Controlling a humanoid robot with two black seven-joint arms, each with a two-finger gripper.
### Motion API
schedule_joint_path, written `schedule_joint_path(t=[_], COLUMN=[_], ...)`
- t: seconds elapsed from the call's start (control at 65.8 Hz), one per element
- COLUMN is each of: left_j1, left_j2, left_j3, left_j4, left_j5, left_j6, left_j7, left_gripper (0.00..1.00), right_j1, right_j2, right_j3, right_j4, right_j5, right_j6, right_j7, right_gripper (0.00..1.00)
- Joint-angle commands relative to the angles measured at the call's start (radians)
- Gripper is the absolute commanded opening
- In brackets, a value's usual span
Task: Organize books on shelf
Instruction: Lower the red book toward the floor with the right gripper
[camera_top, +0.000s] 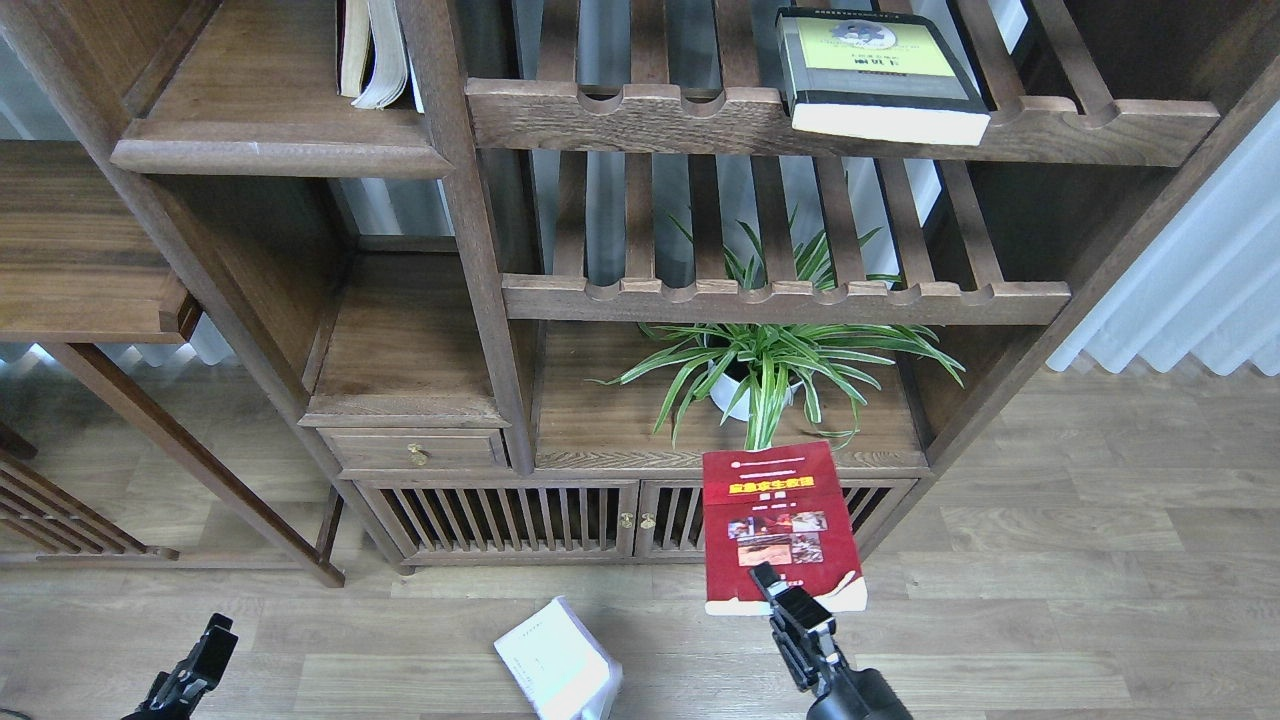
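My right gripper (778, 590) is shut on the lower edge of the red paperback (778, 520) and holds it cover-up in the air, in front of the low cabinet doors. The thick yellow-green and black-grey volume (880, 75) lies flat on the upper slatted rack at the top right. The thin white-lavender paperback (555, 665) shows tilted at the bottom middle; I cannot tell what it rests on. The solid dark-brown shelf (280, 150) is at the upper left, with a cream open-paged book (372, 50) leaning at its right end. My left gripper (205, 650) is low at the bottom left, empty and dark.
A spider plant in a white pot (765, 365) stands on the lower board behind the red paperback. Two slatted racks with notched rails (780, 300) span the right bay. A small drawer (415, 450) and a side table (80, 260) are to the left.
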Motion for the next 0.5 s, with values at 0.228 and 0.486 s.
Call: schedule_joint_path(t=[0.228,0.486], left_j1=[-0.011,-0.014], left_j2=[0.001,0.059], left_j3=[0.007,0.122], left_j4=[-0.169,-0.353], left_j5=[-0.005,-0.005], left_j6=[0.0,0.0], left_j7=[0.006,0.003], left_gripper=[1.0,1.0], right_j1=[0.017,0.047], right_j2=[0.0,0.0], right_j3=[-0.2,-0.254], right_j4=[-0.013,-0.013], right_j5=[0.009,0.058], right_j6=[0.0,0.0], right_j7=[-0.079,-0.127], right_gripper=[0.05,0.06])
